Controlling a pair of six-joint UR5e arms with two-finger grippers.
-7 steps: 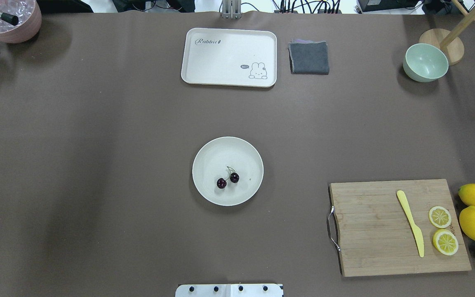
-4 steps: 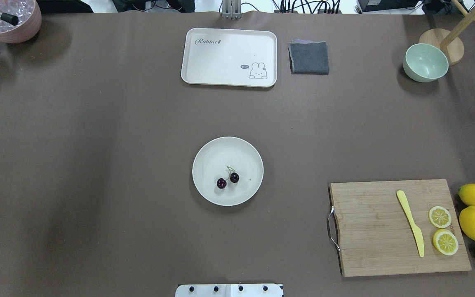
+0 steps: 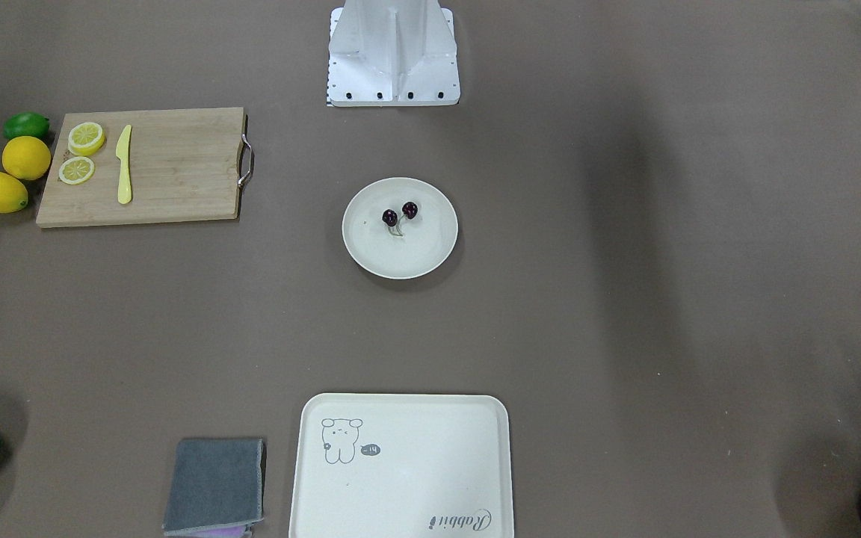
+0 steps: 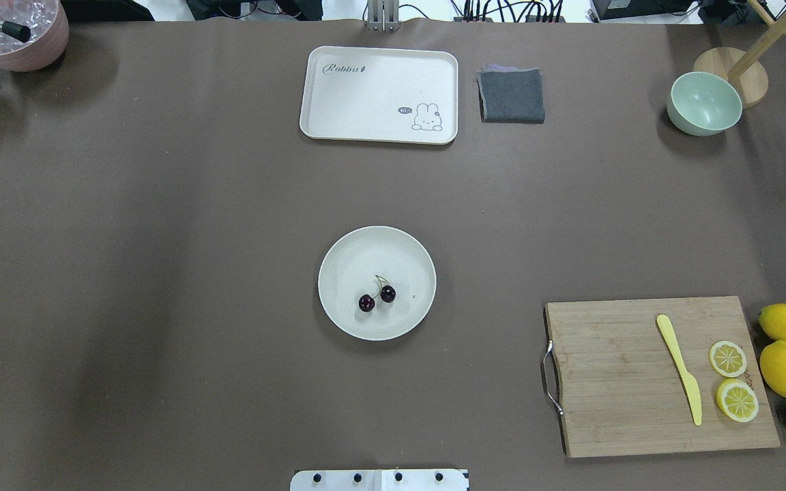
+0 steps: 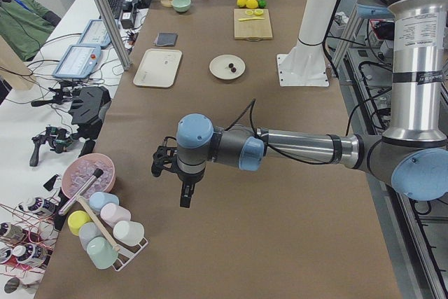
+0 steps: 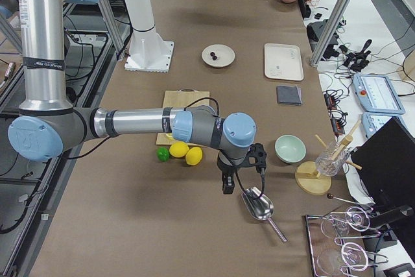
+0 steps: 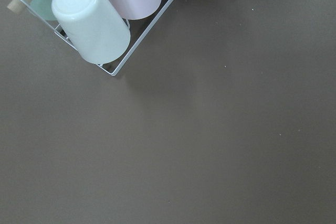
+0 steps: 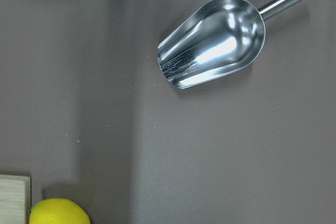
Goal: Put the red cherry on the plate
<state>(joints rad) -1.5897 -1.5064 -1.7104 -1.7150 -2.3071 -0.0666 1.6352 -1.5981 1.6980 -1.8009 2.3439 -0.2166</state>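
Since the red cherry (image 4: 387, 294) already lies inside the plate (image 4: 359, 256), the placing looks done, and any coming move would likely turn only on how far both arms stand from it. The pair rests on the plate's robot-side half. Its two fruits lie side by side across the table, a little slanted, with the joined stems pointing away from the robot.

The left gripper (image 5: 183, 197) hangs over bare cloth at the table's left end, near the rack of upturned cups (image 5: 105, 232). The right gripper (image 6: 228, 185) hangs at the right end, just beside the metal scoop (image 6: 258, 204). Both are well apart from the plate, which sits mid-table, and neither looks clearly nearer. Each claw shows only in a side view, and the wrist cameras catch no fingers, so whether either is apart or together cannot be told.

The plate holds the cherries. The rabbit tray (image 4: 366, 95) shows just its drawing. The pink bowl (image 4: 38, 51) holds pale clear lumps and a dark-tipped handle. On the cutting board (image 4: 618, 382) lie a yellow knife (image 4: 678, 368) and two lemon slices (image 4: 728, 359).
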